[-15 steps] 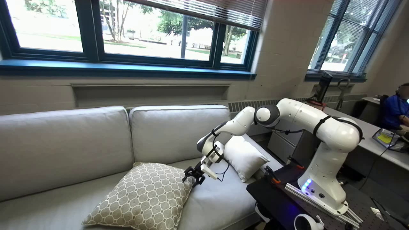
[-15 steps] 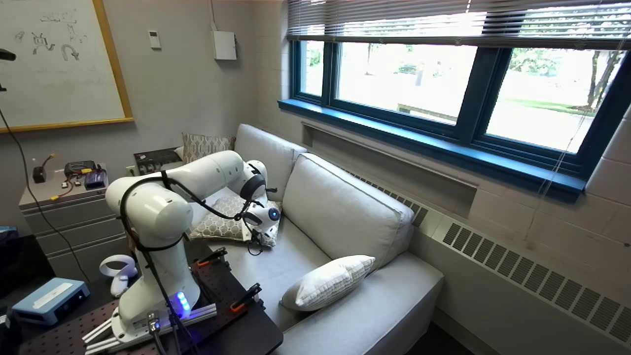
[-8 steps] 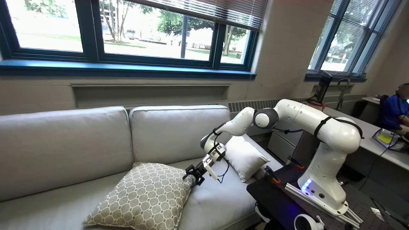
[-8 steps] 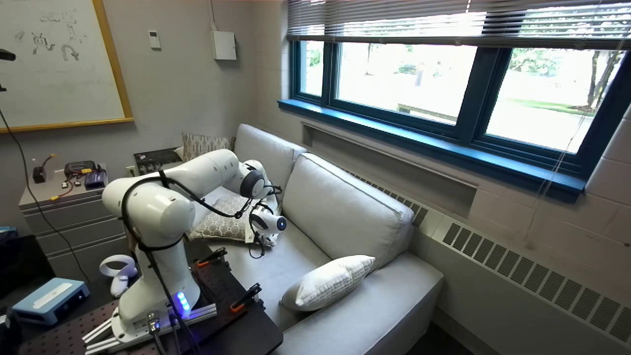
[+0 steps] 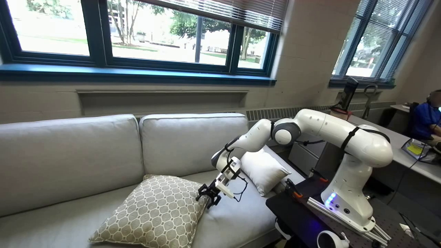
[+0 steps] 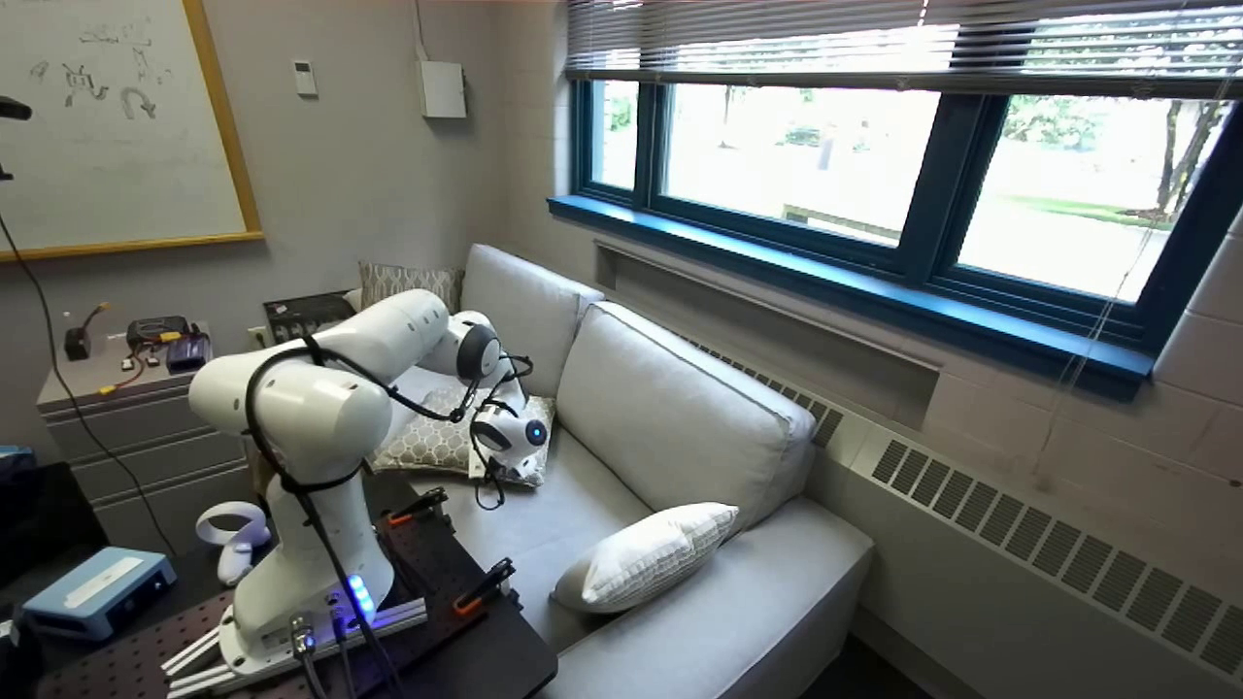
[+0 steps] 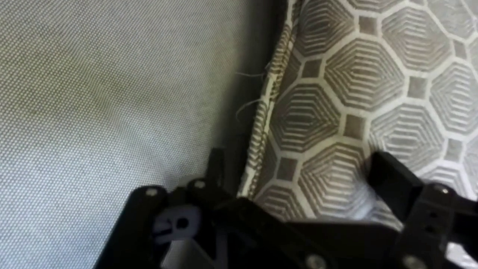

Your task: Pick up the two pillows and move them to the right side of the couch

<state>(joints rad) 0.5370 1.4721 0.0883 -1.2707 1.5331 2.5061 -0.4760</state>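
Set high in the far wall [image 5: 303, 58], in both exterior views: blue-framed windows [image 5: 144, 62]. Stretched out below, the long, pale couch [image 5: 69, 210], lined along the back with two wide back cushions [image 5: 193, 143]. Reaching left over the couch in an exterior view, from a dark desk [image 5: 287, 210] at near right: the white robot arm [image 5: 324, 125], bent downward at the tip.

Lying on the couch, at the near middle in an exterior view: the tan cushion [image 5: 151, 212] with the cream lattice. Set well to the right, tilted beside the armrest [image 6: 748, 621] at that end: the smaller, plain white pillow [image 5: 263, 168]. Partly hidden behind the arm in an exterior view, toward the couch's far end: a second patterned pillow [image 6: 413, 282].

At the right edge of the tan cushion: the black gripper [image 7: 301, 166], spread wide. In the wrist view, parted across the cushion's edge: both fingers [image 7: 396, 183], with the left one in that view down in the dark gap beside the cloth and the right one over the lattice. Cannot tell about contact there.

Along the desk: two black clamps [image 6: 484, 587] with orange grips. Smallest: loose threads [image 7: 247, 103] curling from the cushion's edge.
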